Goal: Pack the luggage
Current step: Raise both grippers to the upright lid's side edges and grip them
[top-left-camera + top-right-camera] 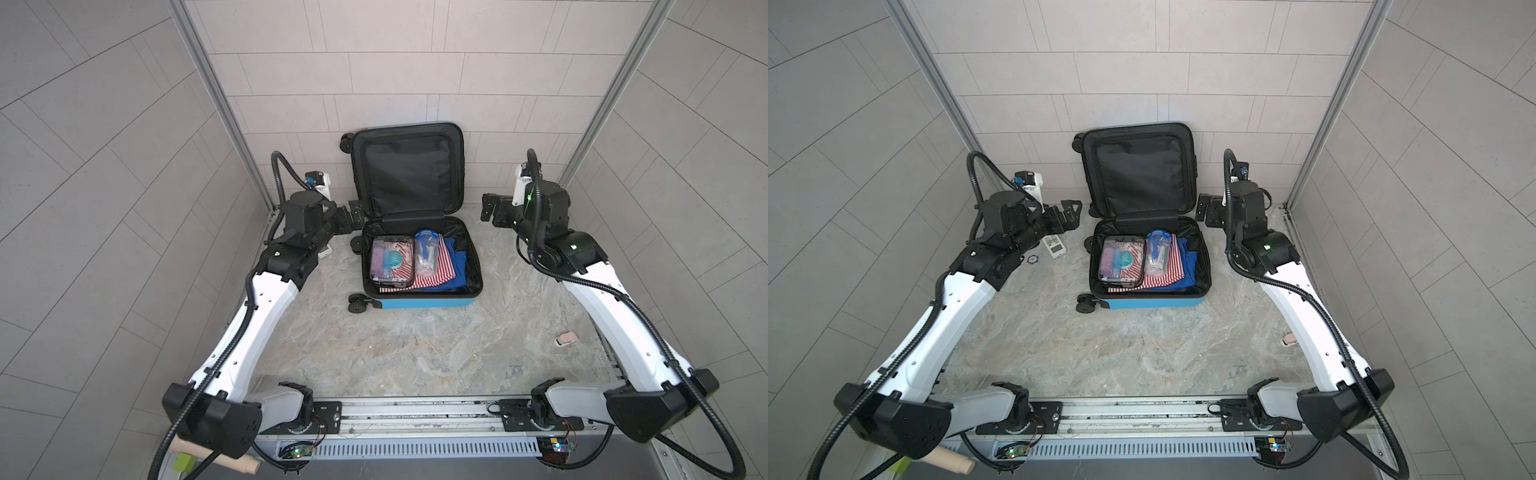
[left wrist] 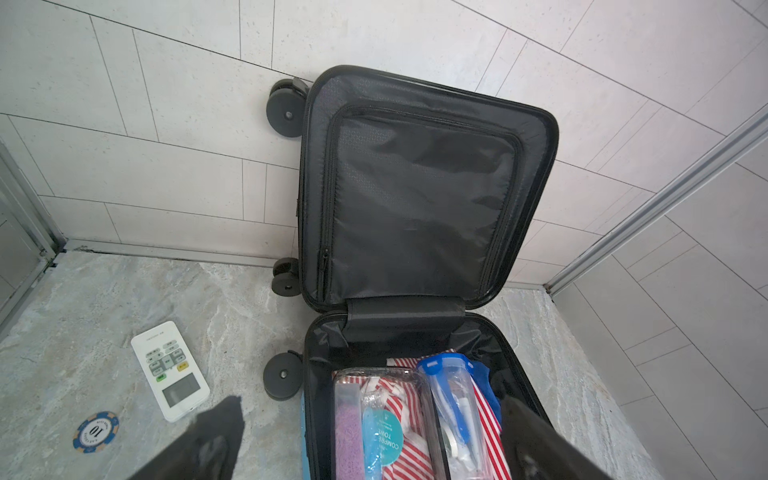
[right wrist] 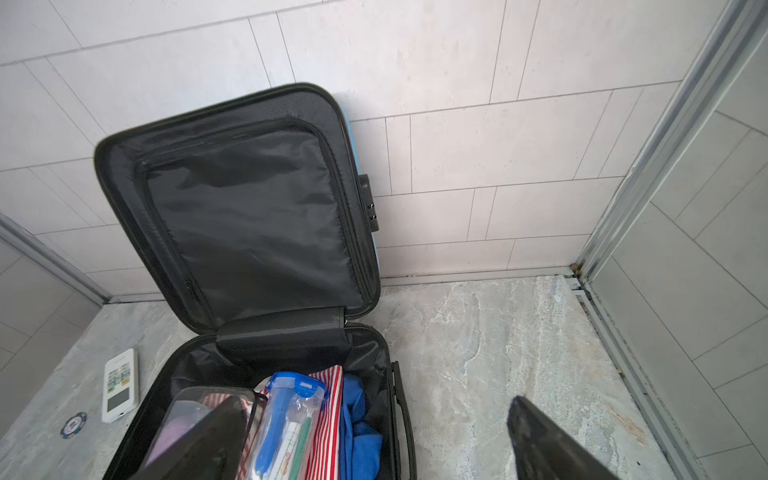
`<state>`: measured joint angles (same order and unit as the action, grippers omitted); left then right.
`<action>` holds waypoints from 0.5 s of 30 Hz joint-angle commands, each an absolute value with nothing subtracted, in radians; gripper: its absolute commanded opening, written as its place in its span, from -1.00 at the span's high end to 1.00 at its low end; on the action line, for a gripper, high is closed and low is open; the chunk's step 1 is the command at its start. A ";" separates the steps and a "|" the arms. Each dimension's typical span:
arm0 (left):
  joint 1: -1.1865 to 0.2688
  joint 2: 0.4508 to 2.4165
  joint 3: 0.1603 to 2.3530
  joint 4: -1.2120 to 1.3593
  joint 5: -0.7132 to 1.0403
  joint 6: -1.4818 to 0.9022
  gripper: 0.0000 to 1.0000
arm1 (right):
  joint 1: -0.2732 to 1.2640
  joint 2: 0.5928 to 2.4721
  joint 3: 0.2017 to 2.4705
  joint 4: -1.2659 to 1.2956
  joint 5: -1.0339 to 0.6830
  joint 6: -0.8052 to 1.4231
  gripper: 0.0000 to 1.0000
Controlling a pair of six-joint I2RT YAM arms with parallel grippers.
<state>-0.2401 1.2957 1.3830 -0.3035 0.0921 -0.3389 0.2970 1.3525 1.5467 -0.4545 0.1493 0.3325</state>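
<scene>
In both top views, the upper frame is filled by a pale tiled back wall [image 1: 415,62], flanked by grey tiled side walls [image 1: 83,187]. A marbled grey floor [image 1: 415,345] is spread across the centre, evenly lit.

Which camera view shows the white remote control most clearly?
The left wrist view: the remote lies whole and close, its buttons and screen plain. The right wrist view shows the remote smaller. In a top view it is small beside the left arm; in a top view that arm hides nearly all of it.

L end effector [image 1: 354,215], R end effector [image 1: 491,210]: jaws wide apart
</scene>
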 commanded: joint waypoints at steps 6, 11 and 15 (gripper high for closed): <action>-0.087 1.590 1.559 -0.163 0.283 -0.384 -0.91 | 0.228 1.607 1.712 -0.273 0.059 0.310 -0.94; -0.064 1.748 1.638 -0.012 0.313 -0.382 -0.67 | 0.174 1.775 1.830 -0.180 -0.040 0.330 -0.83; -0.062 1.862 1.699 0.132 0.312 -0.377 -0.52 | 0.144 1.914 1.979 -0.193 -0.101 0.336 -0.74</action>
